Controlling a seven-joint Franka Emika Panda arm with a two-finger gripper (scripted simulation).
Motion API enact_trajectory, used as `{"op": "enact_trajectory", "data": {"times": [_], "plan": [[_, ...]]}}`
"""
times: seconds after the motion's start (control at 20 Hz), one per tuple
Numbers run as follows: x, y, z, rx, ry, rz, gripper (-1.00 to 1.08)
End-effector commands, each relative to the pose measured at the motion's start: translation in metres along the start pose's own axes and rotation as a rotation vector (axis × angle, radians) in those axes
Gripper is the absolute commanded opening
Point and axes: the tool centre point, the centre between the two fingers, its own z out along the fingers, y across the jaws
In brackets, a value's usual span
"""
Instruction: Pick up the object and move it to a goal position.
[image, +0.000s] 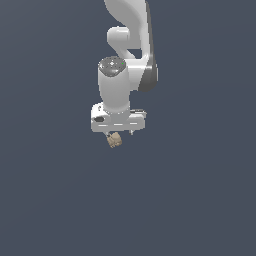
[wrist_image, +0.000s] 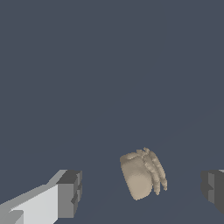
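Observation:
The object (image: 114, 140) is a small lumpy tan chunk, seen just under the white hand in the exterior view. My gripper (image: 119, 133) hangs right above it, pointing down. The wrist view shows the object (wrist_image: 142, 175) as a rounded beige lump with ribbed ridges on one side. It lies in the gap of my gripper (wrist_image: 141, 192), which is open wide. The dark pads (wrist_image: 69, 194) stand well apart from the object on both sides, and neither touches it.
A flat dark blue-grey surface (image: 200, 200) fills both views around the arm. The white arm (image: 131, 45) rises behind the hand toward the top of the exterior view.

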Motion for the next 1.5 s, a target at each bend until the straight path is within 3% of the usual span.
{"op": "enact_trajectory", "data": {"times": [0.0, 0.75, 1.45], "plan": [[-0.005, 0.004, 0.009, -0.002, -0.001, -0.038, 1.0], [-0.048, 0.03, 0.066, -0.008, -0.006, -0.321, 1.0], [-0.058, 0.034, 0.079, -0.008, -0.007, -0.377, 1.0]]}}
